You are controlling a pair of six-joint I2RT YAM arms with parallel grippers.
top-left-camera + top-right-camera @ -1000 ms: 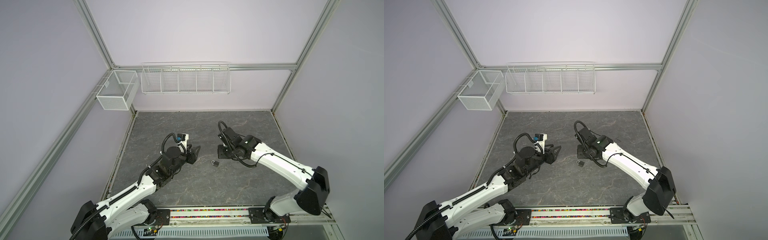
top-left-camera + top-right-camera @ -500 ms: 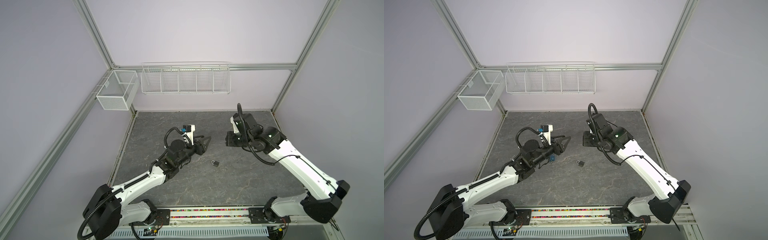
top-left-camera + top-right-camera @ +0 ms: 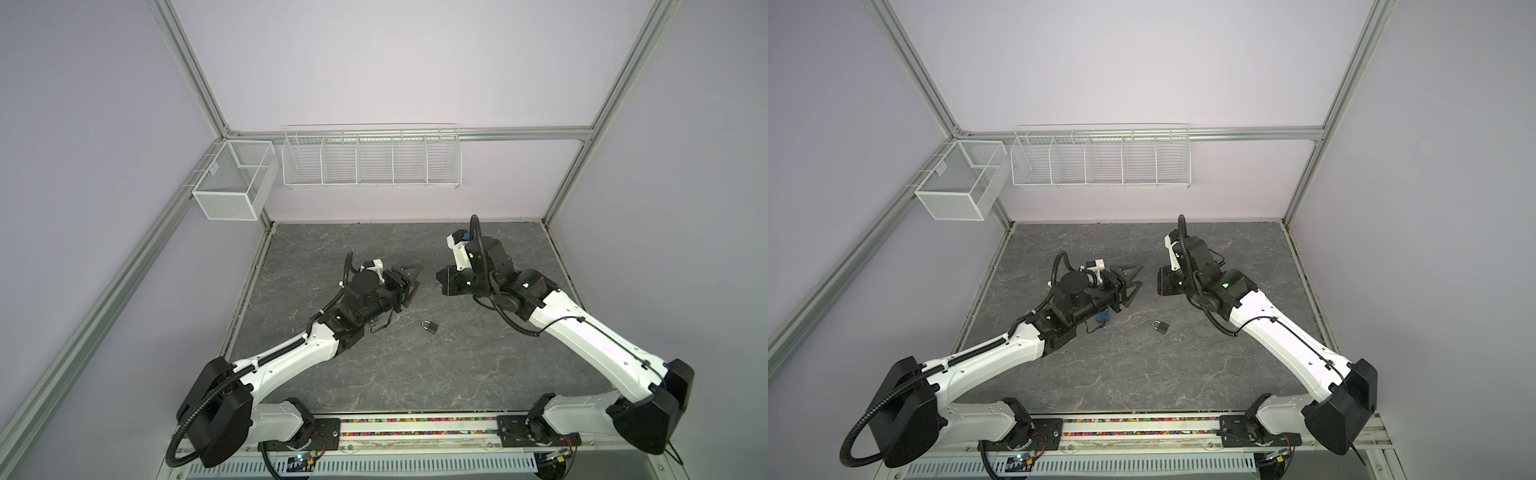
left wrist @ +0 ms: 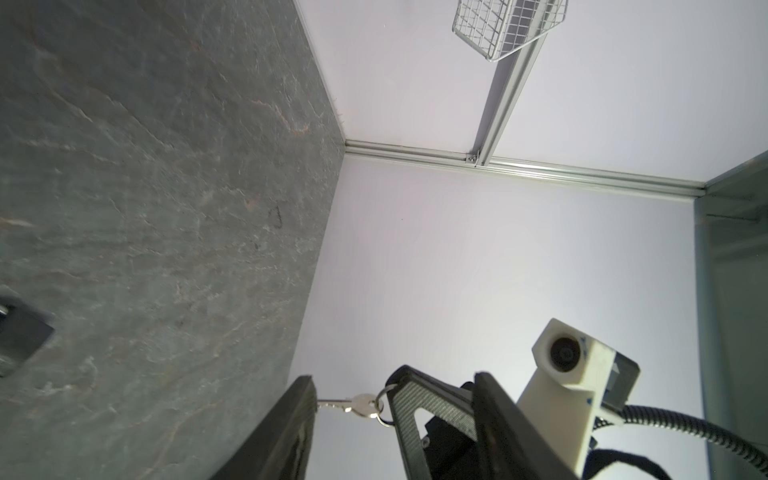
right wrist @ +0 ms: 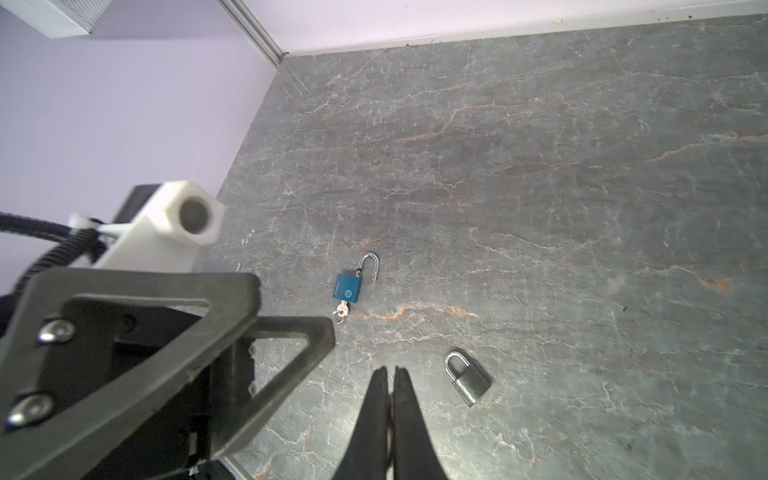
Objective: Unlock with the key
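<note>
The left claw hangs above the desk with its jaws apart and nothing between them. Behind its tips, under its wrist, lies a blue block padlock with its steel shackle swung open and a key of its own in the keyhole; that one looks finished.

Below the gap between the two claws, on the robot's base side of both, the dark grey metal padlock lies flat with its shackle shut. Its long axis runs aslant: the shackle points toward the left claw, the keyhole end toward the right arm's base. Both claws are about equally near it.

The right claw is pressed closed on the wire ring of a small silver metal key. The key hangs blade-down just off the left claw's tips; whether it touches a finger I cannot tell. I judge the key must come down and round to that far end.

The dark veined stone-look desk is flat. Pale lilac walls close it in, and white wire baskets hang well beyond both claws.
</note>
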